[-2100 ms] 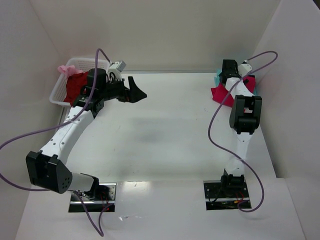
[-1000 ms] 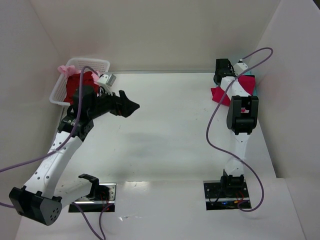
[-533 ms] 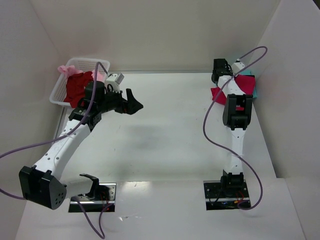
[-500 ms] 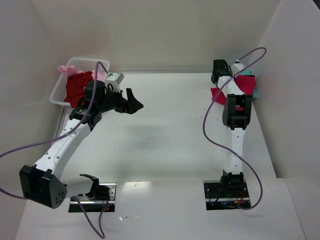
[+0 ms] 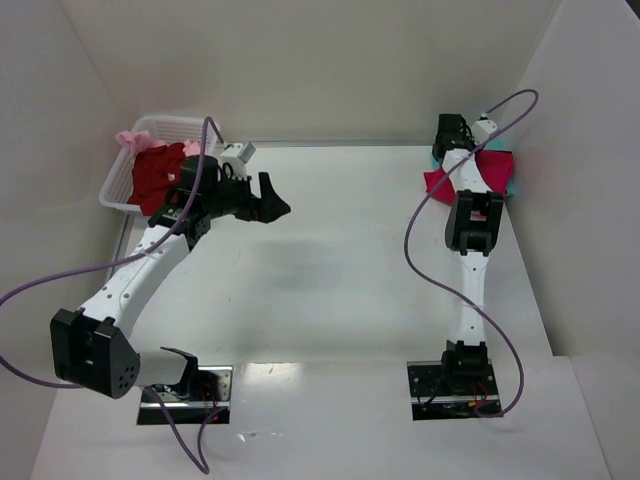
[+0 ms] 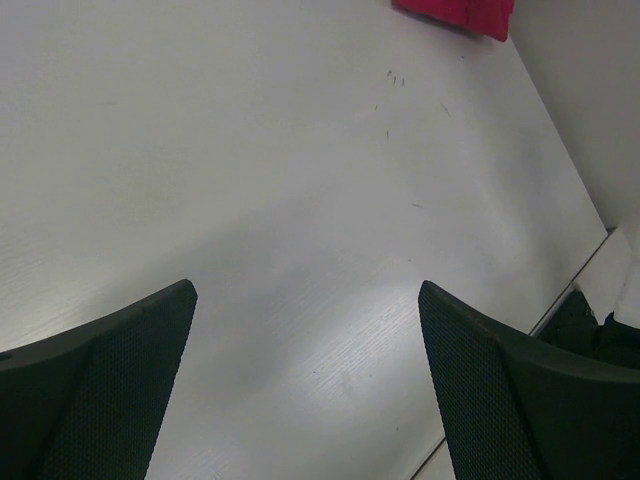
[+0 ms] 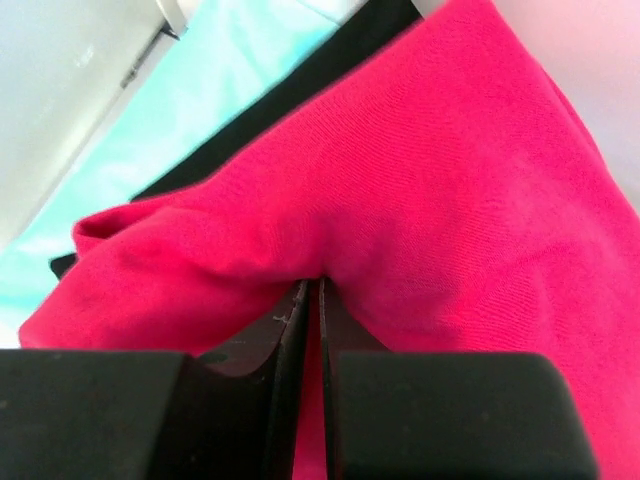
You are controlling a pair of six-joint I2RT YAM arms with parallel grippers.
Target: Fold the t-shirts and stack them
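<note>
While your right end effector pinched the crimson t-shirt, its long axis pointing away from the distant basket, your left end effector gaped empty beside that basket.

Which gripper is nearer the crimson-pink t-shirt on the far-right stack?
Right. The right gripper is pinching a fold of the crimson-pink t-shirt atop the stack. The left gripper hangs open over the table by the basket, far across from it.
</note>
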